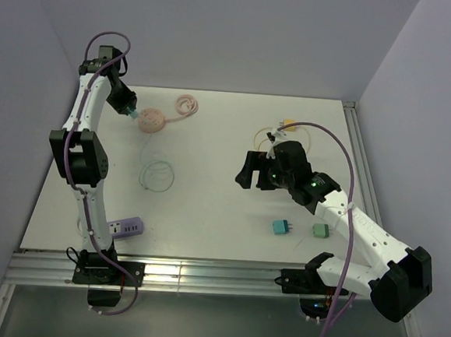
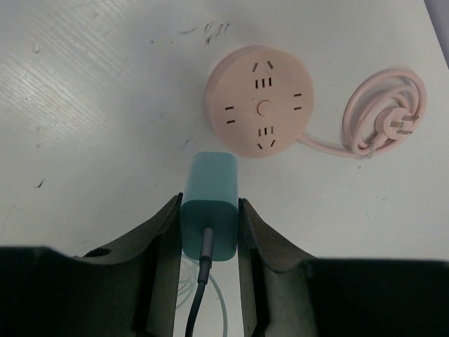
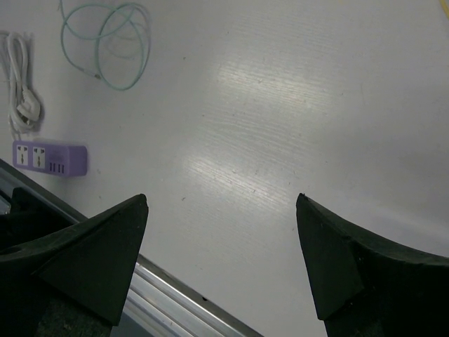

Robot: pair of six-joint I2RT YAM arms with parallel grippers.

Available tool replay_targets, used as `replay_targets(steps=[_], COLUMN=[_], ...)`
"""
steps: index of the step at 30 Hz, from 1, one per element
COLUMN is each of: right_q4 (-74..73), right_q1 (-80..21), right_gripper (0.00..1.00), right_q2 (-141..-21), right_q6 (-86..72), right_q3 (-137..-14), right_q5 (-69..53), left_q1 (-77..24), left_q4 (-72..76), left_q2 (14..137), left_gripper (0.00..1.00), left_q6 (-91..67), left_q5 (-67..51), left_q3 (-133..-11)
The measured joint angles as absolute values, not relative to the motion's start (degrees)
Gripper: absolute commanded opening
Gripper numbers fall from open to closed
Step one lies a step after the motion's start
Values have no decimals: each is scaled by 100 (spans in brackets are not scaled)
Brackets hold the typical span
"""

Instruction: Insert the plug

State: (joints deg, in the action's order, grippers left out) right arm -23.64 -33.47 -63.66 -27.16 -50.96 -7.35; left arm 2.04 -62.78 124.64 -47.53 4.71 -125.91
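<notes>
The left gripper (image 2: 209,205) is squeezed shut on the two sides of the teal plug (image 2: 210,175). The cord end points back at the arm, likely so the prongs (hidden from here) face the round pink socket block (image 2: 259,107). The plug hangs just beside the block and is not in it yet. The plug is a smooth box with soft corners, and the block is a flat disc with little slots. The right gripper (image 3: 221,232) is wide open, holding nothing, over the white table (image 3: 280,105).
</notes>
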Motion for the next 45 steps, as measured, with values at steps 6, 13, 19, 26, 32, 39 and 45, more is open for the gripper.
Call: replay_targets(steps=[6, 13, 19, 26, 32, 39, 45], right_q4=[-2427, -2617, -2617, -2624, -2637, -2648, -2663], right_q1=[-3343, -3343, -3343, -3339, -3336, -3334, -3334], right_gripper=[91, 91, 90, 90, 90, 90, 90], right_q2=[-6510, -6685, -6770, -6893, -6893, -6893, -6877], right_q6=[-2744, -2770, -2860, -2891, -2888, -2891, -2891], right_q3=[-5111, -5140, -5142, -5144, -5190, -5221, -5221], right_q5=[-867, -869, -875, -869, -862, -862, -838], left_q1=[209, 217, 228, 228, 228, 228, 228], left_q4=[-6462, -6589, -6580, -6528, -6414, -6226, -6049], left_q2=[12787, 13349, 13443, 13465, 13485, 13489, 13587], left_gripper=[0, 0, 0, 0, 0, 0, 0], left_q6=[-4856, -5175, -5328, -5566, -5680, -5677, -5658], left_q5=[451, 381, 228, 130, 128, 128, 86], left_q3=[-13034, -13207, -13207, -13207, -13200, -13185, -13168])
